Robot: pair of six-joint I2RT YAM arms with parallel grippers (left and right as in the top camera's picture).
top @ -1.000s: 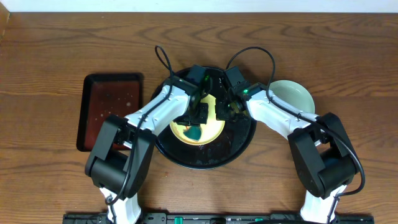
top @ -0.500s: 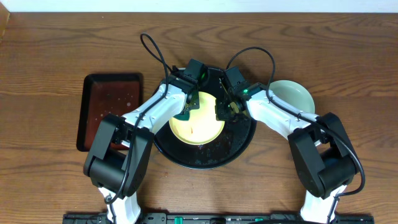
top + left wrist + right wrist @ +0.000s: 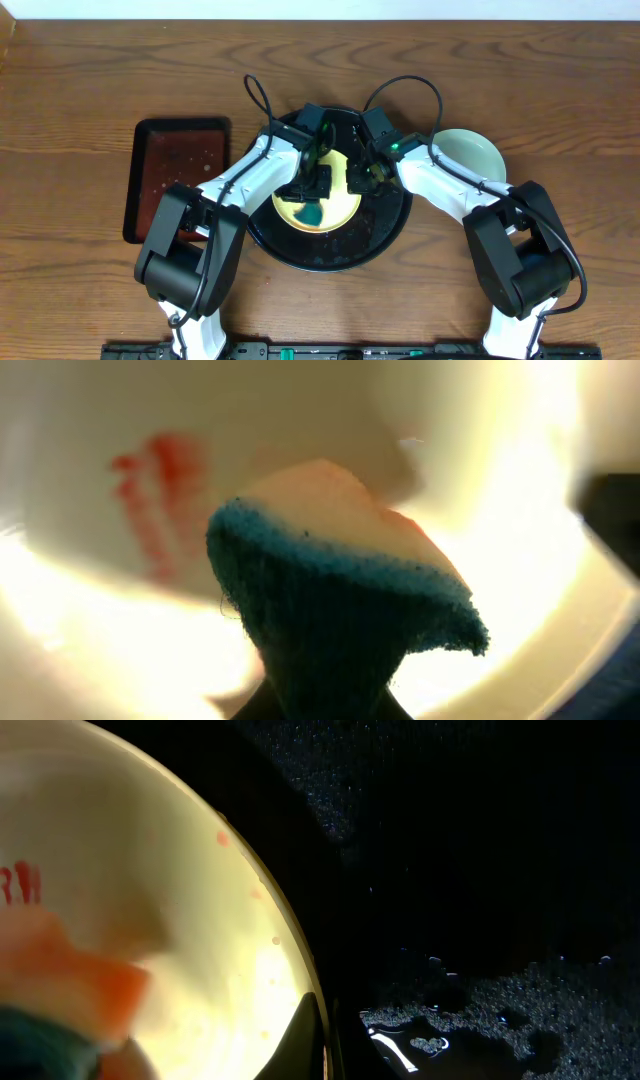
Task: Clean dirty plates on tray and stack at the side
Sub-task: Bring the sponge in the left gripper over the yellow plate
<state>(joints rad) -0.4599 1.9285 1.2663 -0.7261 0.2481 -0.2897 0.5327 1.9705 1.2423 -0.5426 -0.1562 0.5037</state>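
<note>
A yellow plate (image 3: 340, 208) lies in the round black tray (image 3: 385, 235). My left gripper (image 3: 312, 195) is shut on a sponge (image 3: 311, 213) with a teal scrub face and presses it on the plate's middle. In the left wrist view the sponge (image 3: 340, 610) sits beside a red sauce streak (image 3: 150, 500) on the plate (image 3: 520, 510). My right gripper (image 3: 357, 178) is shut on the plate's right rim. In the right wrist view one finger (image 3: 315, 1035) lies over the rim of the plate (image 3: 180, 900). A mint-blue bowl (image 3: 470, 155) lies right of the tray.
A rectangular reddish-brown tray (image 3: 175, 175) with droplets lies at the left on the wooden table. The round tray's floor (image 3: 480, 870) is wet with beads of water. Both arms' cables loop above the round tray's far rim.
My left gripper swept the sponge to the plate's far left rim, then back over its middle. The right gripper and the plate have held still.
</note>
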